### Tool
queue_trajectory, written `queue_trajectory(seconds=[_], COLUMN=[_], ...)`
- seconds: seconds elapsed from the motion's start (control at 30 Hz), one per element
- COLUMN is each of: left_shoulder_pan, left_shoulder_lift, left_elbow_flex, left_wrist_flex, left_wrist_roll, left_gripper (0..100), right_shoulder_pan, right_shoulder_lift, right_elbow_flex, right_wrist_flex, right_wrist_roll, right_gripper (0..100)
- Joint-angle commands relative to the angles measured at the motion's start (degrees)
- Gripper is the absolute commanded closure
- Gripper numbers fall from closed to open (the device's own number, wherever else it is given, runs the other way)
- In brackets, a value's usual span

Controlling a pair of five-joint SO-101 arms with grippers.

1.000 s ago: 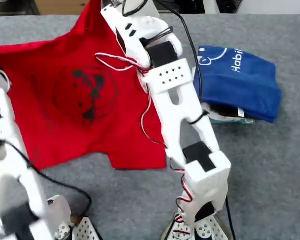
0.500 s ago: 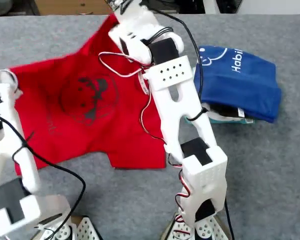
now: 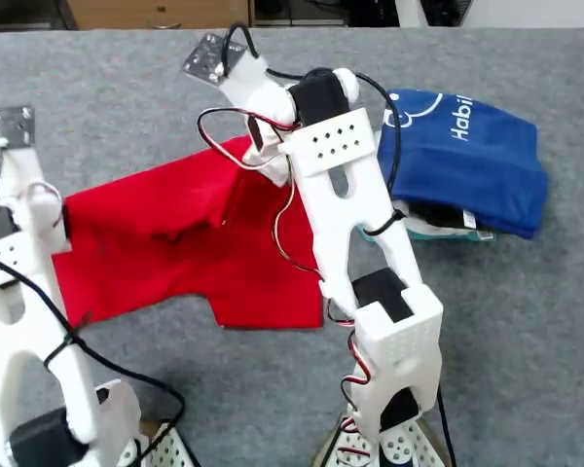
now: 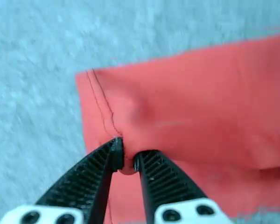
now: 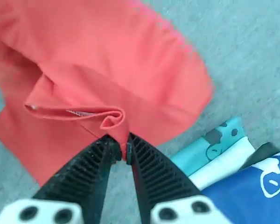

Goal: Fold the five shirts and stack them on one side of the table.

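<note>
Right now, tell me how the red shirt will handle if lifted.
Probably floppy: the red shirt bunches and creases where the right gripper pinches it. Likely light, since the left gripper holds it by a small pinch.

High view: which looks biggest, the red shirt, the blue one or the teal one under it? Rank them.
1. red shirt
2. blue shirt
3. teal shirt, just an edge showing, rest hidden

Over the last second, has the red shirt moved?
Yes. The far edge of the red shirt has been drawn toward the near side, folding over itself. It lay beyond the far edge of the folded blue shirt and now lies nearer than it.
</note>
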Motion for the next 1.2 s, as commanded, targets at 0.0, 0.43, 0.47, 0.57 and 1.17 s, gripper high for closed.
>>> queue_trajectory(seconds=[0.0, 0.43, 0.47, 0.57, 1.17], left_shoulder_pan=[-0.4, -7.0, -7.0, -9.0, -11.3], left_shoulder_lift=[-3.4, -4.8, -4.4, -4.4, -4.4], left_elbow_flex=[3.6, 12.9, 12.9, 12.3, 17.9], left_wrist_flex=[0.5, 2.1, 1.9, 0.6, -2.2], left_wrist_roll=[-0.4, -9.1, -9.1, -9.0, -13.6], left_gripper=[98, 98, 98, 98, 98], right_shoulder_pan=[1.3, -1.5, -1.5, -1.5, -1.4], right_shoulder_lift=[-2.9, -32.7, -35.1, -41.8, -52.9], right_elbow_flex=[0.7, 49.7, 54.5, 67.1, 99.6], right_wrist_flex=[1.6, -15.3, -17.3, -22.3, -38.2], right_wrist_roll=[0.4, 0.5, 0.5, 0.5, 3.3], right_gripper=[99.7, 99.7, 99.7, 99.7, 99.7])
